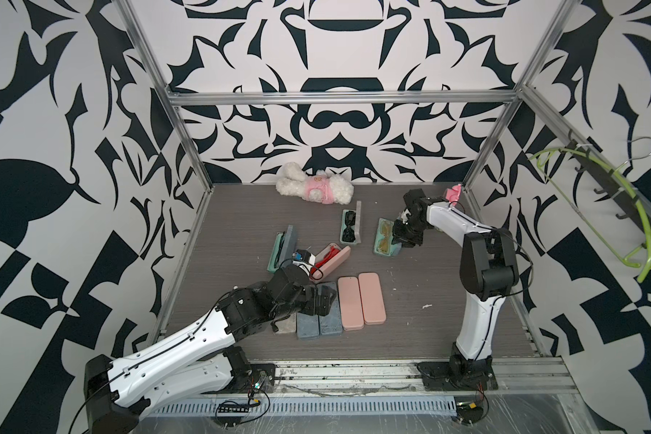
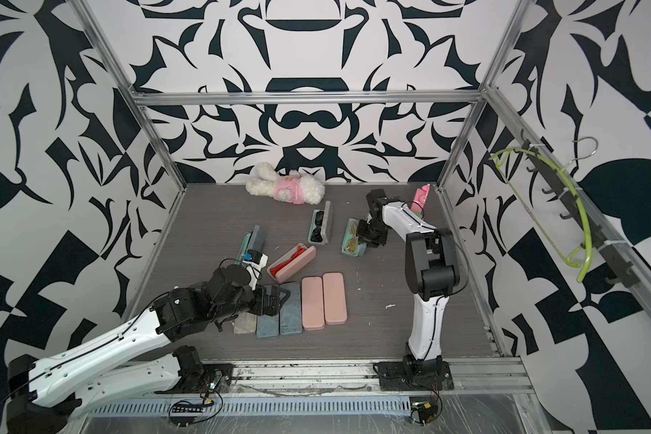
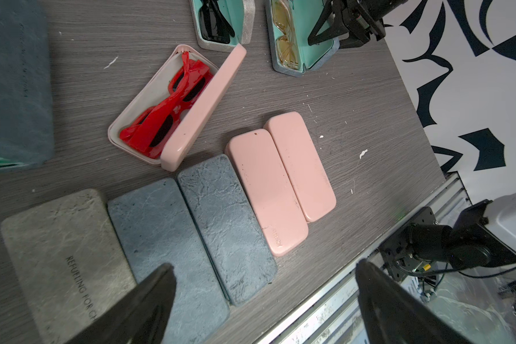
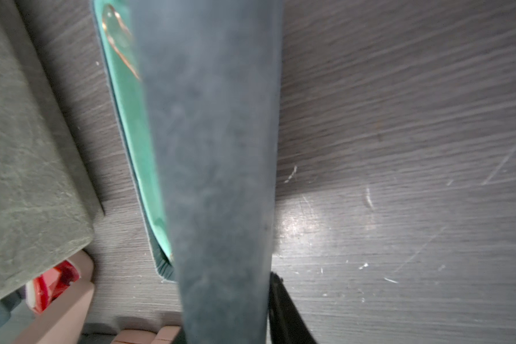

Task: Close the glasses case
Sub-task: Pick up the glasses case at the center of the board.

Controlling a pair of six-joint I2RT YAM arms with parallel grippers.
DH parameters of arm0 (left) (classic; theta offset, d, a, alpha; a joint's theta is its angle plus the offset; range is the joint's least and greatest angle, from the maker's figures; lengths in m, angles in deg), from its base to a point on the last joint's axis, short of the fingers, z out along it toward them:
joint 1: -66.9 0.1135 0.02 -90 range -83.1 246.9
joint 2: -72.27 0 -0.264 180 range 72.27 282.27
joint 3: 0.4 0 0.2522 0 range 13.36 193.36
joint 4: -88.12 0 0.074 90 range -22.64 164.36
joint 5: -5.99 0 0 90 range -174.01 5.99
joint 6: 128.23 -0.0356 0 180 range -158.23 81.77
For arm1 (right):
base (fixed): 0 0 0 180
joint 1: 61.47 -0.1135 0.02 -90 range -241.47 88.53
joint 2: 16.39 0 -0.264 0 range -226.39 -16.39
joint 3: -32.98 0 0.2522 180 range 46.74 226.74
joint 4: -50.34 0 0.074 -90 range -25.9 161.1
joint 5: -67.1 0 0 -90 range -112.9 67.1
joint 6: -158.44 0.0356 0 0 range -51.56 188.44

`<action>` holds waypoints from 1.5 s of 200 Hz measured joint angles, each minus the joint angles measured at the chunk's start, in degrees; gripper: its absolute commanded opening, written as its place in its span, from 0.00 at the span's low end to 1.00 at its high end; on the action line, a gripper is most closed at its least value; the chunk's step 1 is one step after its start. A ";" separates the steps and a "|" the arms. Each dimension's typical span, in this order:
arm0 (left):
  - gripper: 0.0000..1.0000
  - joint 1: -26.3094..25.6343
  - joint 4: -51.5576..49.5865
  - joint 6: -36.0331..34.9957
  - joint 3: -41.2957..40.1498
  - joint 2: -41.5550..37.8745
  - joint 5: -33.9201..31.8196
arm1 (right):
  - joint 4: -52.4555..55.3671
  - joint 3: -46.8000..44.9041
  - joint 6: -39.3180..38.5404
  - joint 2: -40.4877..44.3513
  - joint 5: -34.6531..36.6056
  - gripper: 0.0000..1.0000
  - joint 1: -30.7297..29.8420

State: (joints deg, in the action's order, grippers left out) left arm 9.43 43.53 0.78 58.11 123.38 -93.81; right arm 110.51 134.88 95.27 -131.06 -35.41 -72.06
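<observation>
My right hand is at the glasses case I am to close. It lies open on the desk, to the right of the open pink case and a little farther back, with yellow-tinted glasses in its teal bed. The hand pinches the raised lid. In the left wrist view one finger lies on the teal lining, and in the right wrist view the other finger sits against the edge of the blue-grey outer face. The lid stands steep, not yet down on the tray. My left hand hangs spread wide, holding nothing, over the row of closed cases just in front of the pink case: one grey case, two blue-grey cases and two closed pink cases. The pink case holds red glasses, its own lid propped up. Just behind it lies another open case with black glasses, to its left a fourth open case, and far behind it, at the back wall, a plush toy.
</observation>
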 measured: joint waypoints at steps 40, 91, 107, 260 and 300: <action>0.99 0.00 0.09 0.02 -1.09 0.24 0.46 | 1.42 -0.04 -1.03 0.44 2.80 0.20 -1.36; 1.00 0.00 0.22 0.04 -1.18 0.72 1.05 | 4.11 -1.64 -2.67 4.92 7.85 0.15 -3.91; 0.99 0.00 0.39 0.07 -1.25 0.76 1.20 | 4.57 -2.27 -3.08 6.54 9.40 0.15 -4.52; 1.00 0.00 1.49 1.09 -2.78 0.74 3.04 | 11.13 -15.91 -3.96 24.11 22.38 0.15 -12.57; 0.99 0.00 1.68 1.31 -2.82 0.76 3.41 | 12.76 -19.91 -2.49 27.80 23.96 0.15 -14.86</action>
State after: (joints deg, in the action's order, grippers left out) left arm 9.43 45.22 2.09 55.29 124.14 -90.40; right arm 123.27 114.97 92.78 -103.26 -11.46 -86.92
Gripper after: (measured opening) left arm 0.995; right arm 0.185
